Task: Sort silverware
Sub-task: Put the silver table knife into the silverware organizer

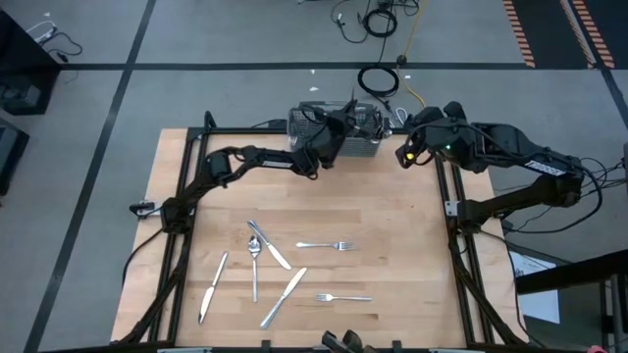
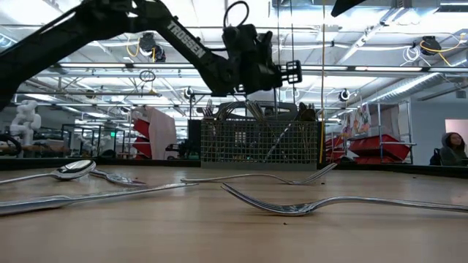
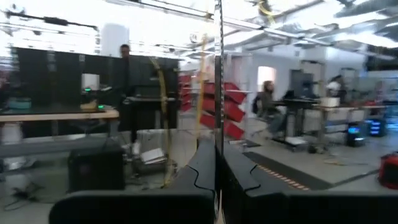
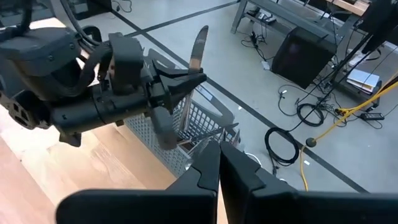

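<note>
My left gripper (image 4: pixel 196 77) is above the grey wire-mesh basket (image 1: pixel 339 137) at the table's far edge, shut on a table knife (image 4: pixel 199 46) that stands upright. In the left wrist view the knife (image 3: pixel 219 62) shows edge-on as a thin line between the fingers. More silverware (image 2: pixel 252 111) stands in the basket (image 2: pixel 259 140). Loose pieces lie flat on the wooden table: knives (image 1: pixel 213 286) (image 1: pixel 285 294), a spoon (image 1: pixel 254 260) and two forks (image 1: pixel 327 245) (image 1: pixel 343 297). My right gripper (image 4: pixel 219 154) is shut and holds nothing. It is to the right of the basket, near the table's far right corner (image 1: pixel 404 152). My left gripper pinches the knife between its two fingers (image 4: pixel 180 81), just below the blade (image 4: pixel 198 62). The fingers lie level and across the knife. It is upright with the blade pointing up and is lifted clear above the basket. Its lower part (image 4: pixel 163 130) hangs blurred below the fingers.
The table's frame rails run along its left (image 1: pixel 186 196) and right (image 1: pixel 453 226) sides. Cables lie on the floor beyond the far edge (image 1: pixel 378 78). Bare wood lies between the basket and the loose pieces (image 1: pixel 314 196). People sit far off in the room behind (image 2: pixel 453 150).
</note>
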Available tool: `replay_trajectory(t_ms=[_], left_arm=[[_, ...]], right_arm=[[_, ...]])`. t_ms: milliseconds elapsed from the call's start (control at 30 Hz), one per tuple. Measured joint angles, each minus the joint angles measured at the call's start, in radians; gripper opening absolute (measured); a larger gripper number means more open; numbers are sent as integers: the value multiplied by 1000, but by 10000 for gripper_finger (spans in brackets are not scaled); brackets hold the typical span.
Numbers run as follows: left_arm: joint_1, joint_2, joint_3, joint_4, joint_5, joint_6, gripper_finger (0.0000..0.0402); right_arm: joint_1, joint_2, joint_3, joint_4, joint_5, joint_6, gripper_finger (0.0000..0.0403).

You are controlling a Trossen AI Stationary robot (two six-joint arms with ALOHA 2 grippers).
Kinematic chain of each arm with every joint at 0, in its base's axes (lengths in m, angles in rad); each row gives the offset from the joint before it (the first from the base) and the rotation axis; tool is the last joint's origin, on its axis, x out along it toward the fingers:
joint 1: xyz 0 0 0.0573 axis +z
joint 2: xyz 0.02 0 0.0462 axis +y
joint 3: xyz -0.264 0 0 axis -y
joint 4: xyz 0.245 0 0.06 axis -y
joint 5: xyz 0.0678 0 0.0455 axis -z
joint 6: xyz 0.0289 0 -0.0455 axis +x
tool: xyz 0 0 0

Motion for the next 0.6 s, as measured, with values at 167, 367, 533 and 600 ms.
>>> replay_trajectory(t_ms=[167, 367, 533, 600], left_arm=[[0, 40, 8, -25, -13, -28, 6], [0, 47, 8, -87, -11, -104, 6], [0, 48, 8, -194, 44, -135, 54], [0, 48, 8, -200, 55, -134, 79]], right_arm=[[0, -1, 0, -11, -8, -16, 0], [0, 0, 0, -4, 1, -40, 0], [0, 0, 0, -4, 2, -52, 0], [0, 0, 0, -4, 2, -52, 0]])
